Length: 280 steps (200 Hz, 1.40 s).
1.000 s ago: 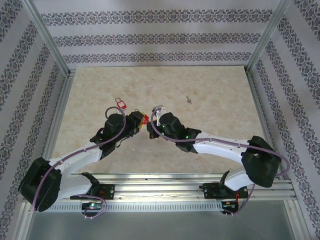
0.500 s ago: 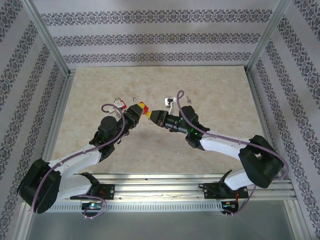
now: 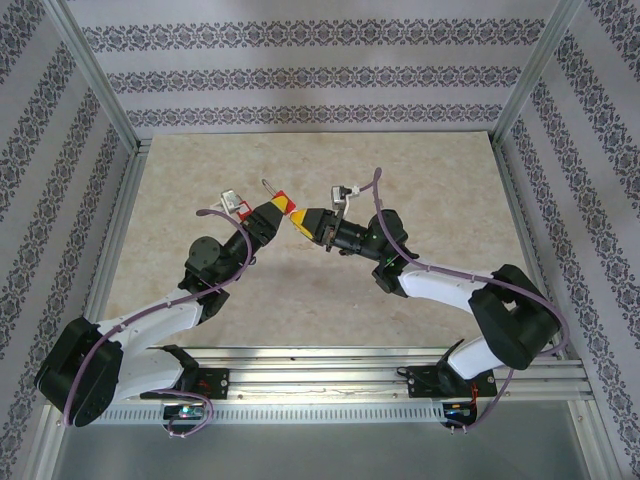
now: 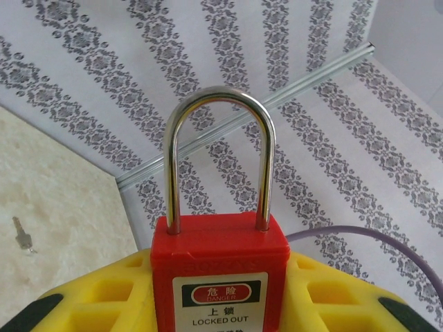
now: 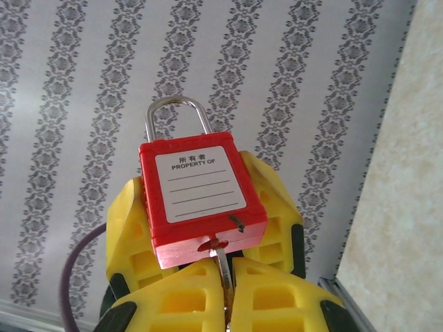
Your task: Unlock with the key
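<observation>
A red padlock (image 3: pixel 284 206) with a steel shackle (image 4: pixel 220 97) is held up above the table, my left gripper (image 3: pixel 274 213) shut on its body. Yellow fingers (image 4: pixel 332 290) flank the "LOCKED OUT" label (image 4: pixel 219 294). My right gripper (image 3: pixel 304 222) faces it from the right, shut on a silver key (image 5: pixel 225 270). The key's blade enters the keyhole in the padlock's (image 5: pixel 201 200) bottom face. Both shackle legs sit down in the body. In the right wrist view the left gripper's fingers (image 5: pixel 131 235) show behind the lock.
A second small key (image 4: pixel 24 238) lies on the beige table (image 3: pixel 440 190) toward the back. Patterned walls and aluminium posts (image 3: pixel 95 75) close in the table on three sides. A purple cable (image 4: pixel 360 235) arcs beside the left wrist.
Both arms rose from low over the table's middle almost straight up, carrying padlock and key together. Both grips stayed the same.
</observation>
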Available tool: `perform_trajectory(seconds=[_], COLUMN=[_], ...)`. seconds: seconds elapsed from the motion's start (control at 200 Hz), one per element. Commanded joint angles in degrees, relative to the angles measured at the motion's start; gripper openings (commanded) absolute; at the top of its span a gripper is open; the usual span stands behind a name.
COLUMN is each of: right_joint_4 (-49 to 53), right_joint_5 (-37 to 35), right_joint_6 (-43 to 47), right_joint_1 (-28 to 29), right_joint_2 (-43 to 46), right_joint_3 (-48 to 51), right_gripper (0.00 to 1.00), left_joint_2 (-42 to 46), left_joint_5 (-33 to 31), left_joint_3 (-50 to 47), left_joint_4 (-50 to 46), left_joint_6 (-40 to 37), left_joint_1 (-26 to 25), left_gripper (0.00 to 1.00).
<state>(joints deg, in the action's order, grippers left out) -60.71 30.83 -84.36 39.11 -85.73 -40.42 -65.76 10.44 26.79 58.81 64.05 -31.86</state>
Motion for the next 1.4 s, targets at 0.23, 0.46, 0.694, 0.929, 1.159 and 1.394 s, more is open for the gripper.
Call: perform_trajectory(seconds=[0.23, 0.46, 0.694, 0.929, 1.159, 1.394], right_joint_4=[-1.1, 7.9, 27.2, 59.8, 72.4, 72.6], right_joint_5=[-3.1, -3.2, -2.9, -7.8, -10.4, -11.7], right_joint_6=[-7.5, -2.6, 9.9, 39.7, 52.0, 53.8], right_joint_1=[-1.9, -5.9, -10.7, -8.3, -3.4, -0.4], right_joint_2=[-3.7, 2.2, 14.9, 26.5, 24.1, 20.0], right_joint_3=[0.8, 5.1, 7.4, -4.9, -14.5, -15.9], right_gripper=[0.05, 0.47, 0.7, 0.74, 0.65, 0.5], left_joint_2=[3.0, 8.7, 14.2, 10.2, 4.4, 1.3], left_joint_5=[12.6, 13.2, 12.8, 5.5, -3.6, -8.4], left_joint_3=[0.1, 2.4, 9.4, 19.7, 25.3, 26.9], left_joint_4=[11.9, -4.8, -33.7, -61.1, -70.7, -71.9], left_joint_6=[-5.7, -11.4, -24.7, -45.9, -56.9, -59.9], left_joint_1=[-0.9, -0.3, 0.0, -5.0, -11.3, -15.3], left_gripper=[0.0, 0.0, 0.0, 0.0, 0.0, 0.0])
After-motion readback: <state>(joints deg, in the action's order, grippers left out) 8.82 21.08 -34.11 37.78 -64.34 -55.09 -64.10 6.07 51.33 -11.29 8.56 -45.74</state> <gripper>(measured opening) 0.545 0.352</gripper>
